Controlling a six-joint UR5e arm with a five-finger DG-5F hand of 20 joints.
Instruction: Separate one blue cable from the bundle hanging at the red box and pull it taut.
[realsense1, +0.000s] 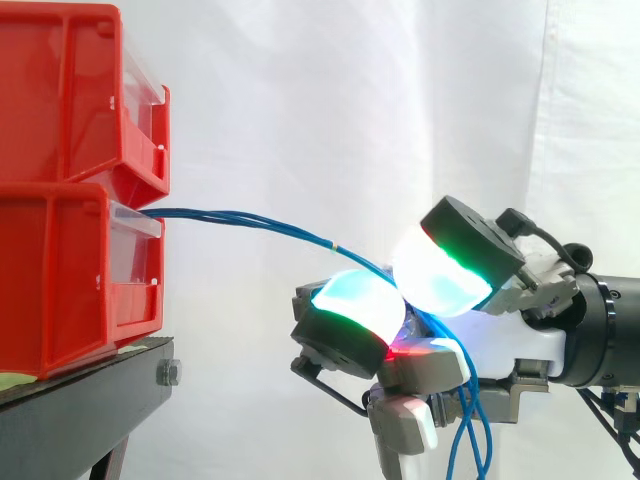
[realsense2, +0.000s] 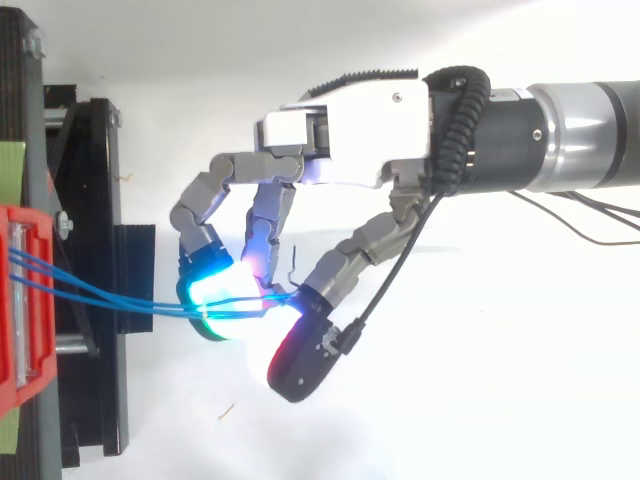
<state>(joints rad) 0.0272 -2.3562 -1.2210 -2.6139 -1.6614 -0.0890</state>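
Several thin blue cables (realsense1: 260, 222) run from the lower red box (realsense1: 80, 275) out to the right and sag slightly. They converge between the glowing pads of my hand (realsense1: 440, 300), then hang down in loops below it (realsense1: 470, 430). The fingers are curled and pinch the cables between a cyan pad (realsense1: 358, 300) and a white-green pad (realsense1: 440, 272). In the top view the cables (realsense2: 110, 290) leave the red box (realsense2: 25, 300) at the left edge and reach the hand (realsense2: 340, 150) at its fingertips (realsense2: 225, 295). I cannot tell whether one cable is held apart from the rest.
Two red boxes are stacked, the upper one (realsense1: 70, 90) on the lower, on a black stand (realsense1: 90, 400) at the left. A white curtain hangs behind. The arm comes in from the right.
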